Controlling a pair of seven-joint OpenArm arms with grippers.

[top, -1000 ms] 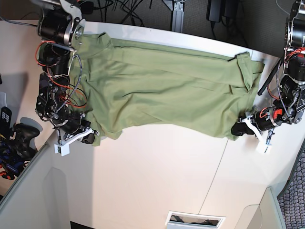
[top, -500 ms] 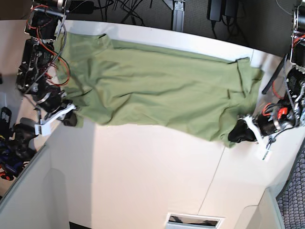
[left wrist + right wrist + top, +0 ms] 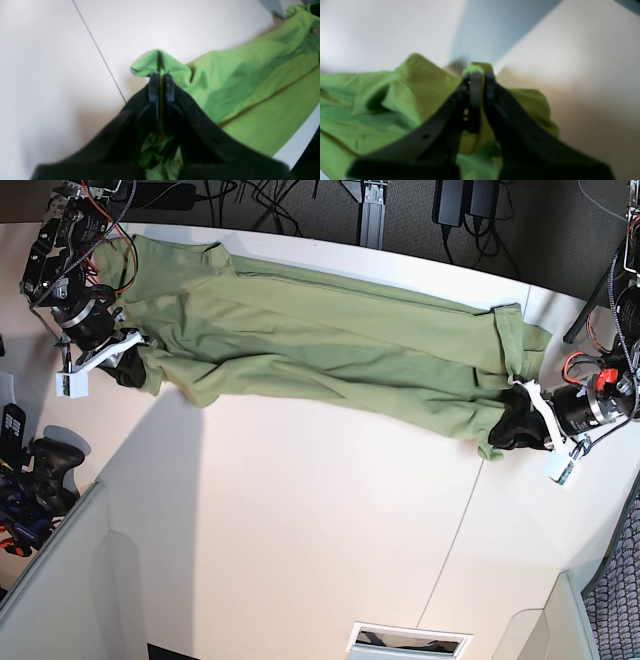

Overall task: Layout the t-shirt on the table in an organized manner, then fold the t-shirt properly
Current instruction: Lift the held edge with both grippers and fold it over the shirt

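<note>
The olive-green t-shirt (image 3: pixel 320 355) lies stretched in a long band across the far part of the white table (image 3: pixel 300 530). My left gripper (image 3: pixel 503 435) is shut on the shirt's lower right corner; in the left wrist view (image 3: pixel 161 75) green cloth (image 3: pixel 250 95) is pinched between the fingers beside the dark seam line (image 3: pixel 100 52). My right gripper (image 3: pixel 140 370) is shut on the shirt's lower left corner at the table's left edge; in the right wrist view (image 3: pixel 480 77) cloth (image 3: pixel 407 87) bulges around the closed fingers.
A game controller (image 3: pixel 45 465) and dark gear sit on the table at the left. Cables and a metal post (image 3: pixel 372 205) stand behind the far edge. A slot opening (image 3: pixel 410 640) lies in the table near the front edge.
Both grippers have kept hold of the shirt's lower corners and moved toward the far edge, the right one also outward to the left. The shirt is pulled into a narrower, tauter band.
</note>
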